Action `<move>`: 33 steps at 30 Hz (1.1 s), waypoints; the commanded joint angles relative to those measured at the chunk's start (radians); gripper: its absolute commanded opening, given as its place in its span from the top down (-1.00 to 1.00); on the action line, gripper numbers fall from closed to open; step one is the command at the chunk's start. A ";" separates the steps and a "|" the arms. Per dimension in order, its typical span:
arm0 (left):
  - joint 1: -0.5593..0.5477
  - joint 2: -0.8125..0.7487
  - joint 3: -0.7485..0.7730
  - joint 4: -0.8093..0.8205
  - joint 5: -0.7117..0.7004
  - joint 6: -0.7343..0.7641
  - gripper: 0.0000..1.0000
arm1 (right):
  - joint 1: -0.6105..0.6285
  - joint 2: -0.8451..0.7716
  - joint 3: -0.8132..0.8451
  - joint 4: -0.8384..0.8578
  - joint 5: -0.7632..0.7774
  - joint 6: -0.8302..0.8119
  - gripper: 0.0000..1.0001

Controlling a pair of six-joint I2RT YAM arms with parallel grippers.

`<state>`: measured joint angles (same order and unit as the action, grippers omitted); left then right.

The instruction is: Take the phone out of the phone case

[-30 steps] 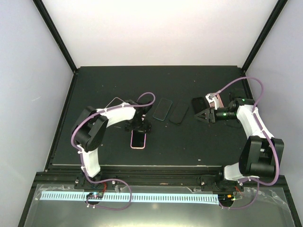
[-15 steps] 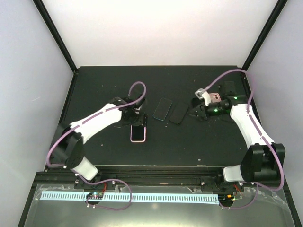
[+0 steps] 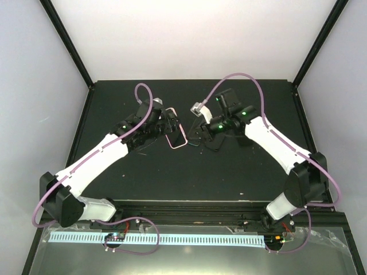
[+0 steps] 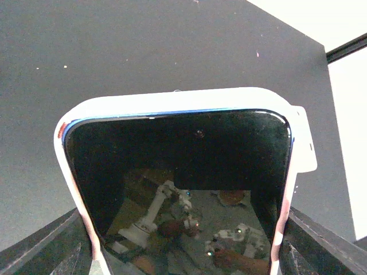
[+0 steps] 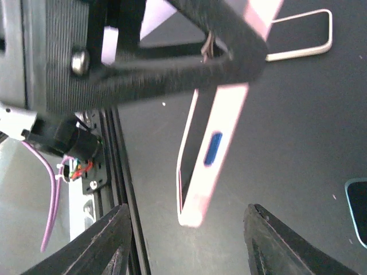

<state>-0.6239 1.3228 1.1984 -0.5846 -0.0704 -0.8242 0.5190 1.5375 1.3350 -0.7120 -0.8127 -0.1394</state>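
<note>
The phone, with a dark screen, sits in a pink case (image 3: 178,138). My left gripper (image 3: 167,125) is shut on the case's sides and holds it up off the black table. In the left wrist view the phone (image 4: 178,166) fills the frame, with my left gripper (image 4: 186,240) clamping its lower edges. My right gripper (image 3: 198,127) is open just right of the phone. In the right wrist view the cased phone (image 5: 209,154) is seen edge-on. Its free end hangs between the spread fingers of my right gripper (image 5: 188,229), apart from both.
Another dark phone (image 3: 213,143) lies on the table under the right arm. A teal-edged phone corner (image 5: 356,209) and an empty clear case outline (image 5: 304,34) show in the right wrist view. The table's front rail (image 5: 114,172) runs near the left finger.
My left gripper has lifted the pink-cased phone off the table and carried it back toward the centre. My right arm has swung left from the right side to the phone.
</note>
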 commanded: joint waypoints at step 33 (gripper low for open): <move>0.102 -0.227 -0.447 0.924 0.740 0.282 -0.83 | -0.144 -0.247 -0.134 -0.026 -0.203 0.006 0.98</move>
<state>-0.5270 1.1004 0.7883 0.0944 0.4416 -0.5842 0.3794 1.3518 1.2392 -0.7361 -0.8680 -0.0425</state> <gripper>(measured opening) 0.929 0.095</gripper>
